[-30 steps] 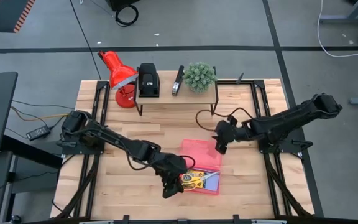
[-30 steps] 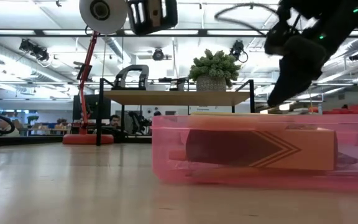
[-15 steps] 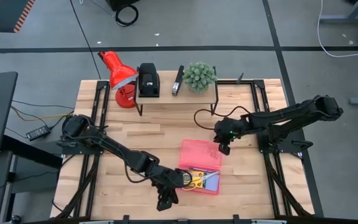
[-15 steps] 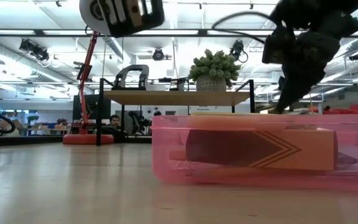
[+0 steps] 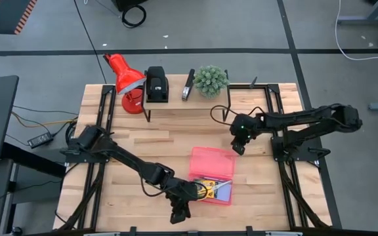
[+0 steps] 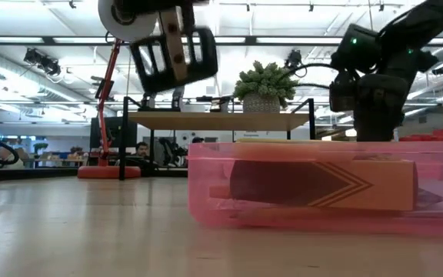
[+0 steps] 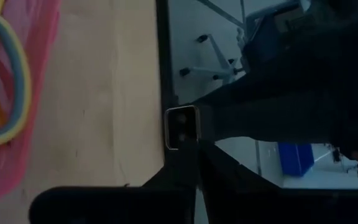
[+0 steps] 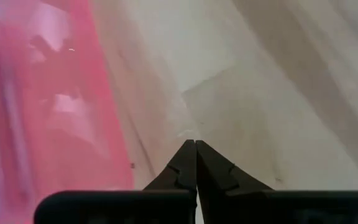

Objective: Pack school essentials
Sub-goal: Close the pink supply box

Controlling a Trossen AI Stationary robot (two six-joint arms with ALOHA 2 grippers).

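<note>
An open pink case (image 5: 212, 174) lies right of the table's middle, its lid (image 5: 212, 162) flat on the far side. The tray holds yellow-handled scissors (image 5: 203, 190) and a pale notepad (image 5: 224, 190). In the low view a crayon box (image 6: 314, 185) shows through the pink wall. My left gripper (image 5: 179, 212) hangs shut by the table's near edge, left of the tray; the left wrist view shows its fingers (image 7: 197, 149) together. My right gripper (image 5: 239, 147) is shut above bare wood off the lid's far right corner, fingertips (image 8: 195, 144) meeting.
A red lamp (image 5: 125, 77) stands at the far left. Beside it a low shelf (image 5: 186, 99) carries two black devices (image 5: 156, 85) and a potted plant (image 5: 210, 80). Bare wood lies left of the case. A person (image 6: 142, 148) sits far off in the room.
My left gripper has drawn back from the tray toward the table's near edge. My right gripper has shut and come down near the pink lid's far right corner. The case and its contents have stayed put.
</note>
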